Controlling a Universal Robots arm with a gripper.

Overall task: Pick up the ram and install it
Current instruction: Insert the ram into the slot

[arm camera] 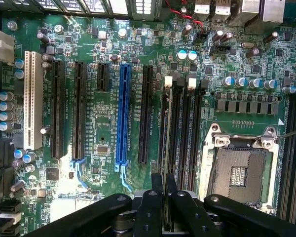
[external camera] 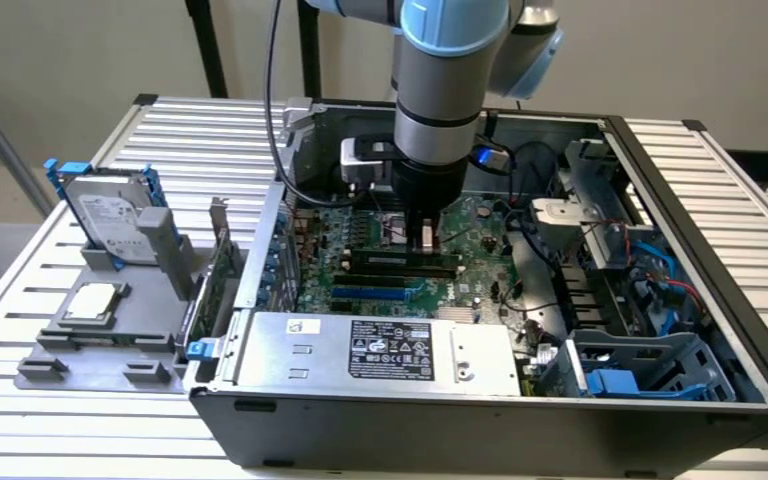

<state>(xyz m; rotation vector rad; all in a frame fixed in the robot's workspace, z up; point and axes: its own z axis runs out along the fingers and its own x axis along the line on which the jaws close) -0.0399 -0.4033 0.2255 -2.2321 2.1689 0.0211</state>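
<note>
Green ram [arm camera: 164,148], one stick, pinched between two fingers [arm camera: 150,207].

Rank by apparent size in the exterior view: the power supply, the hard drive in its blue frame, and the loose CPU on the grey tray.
1. Power supply, clearly largest.
2. Hard drive, standing upright on the grey tray.
3. CPU, smallest.
The power supply sits nearer the camera, which adds to its apparent size.

Setting: robotics lab or test bench. Open PC case [external camera: 491,400] lies on a slatted aluminium table [external camera: 197,130], motherboard [arm camera: 103,123] exposed. Grey fixture [external camera: 117,310] beside the case holds a hard drive [external camera: 104,215] and a CPU [external camera: 91,300]. Plain wall behind.
</note>
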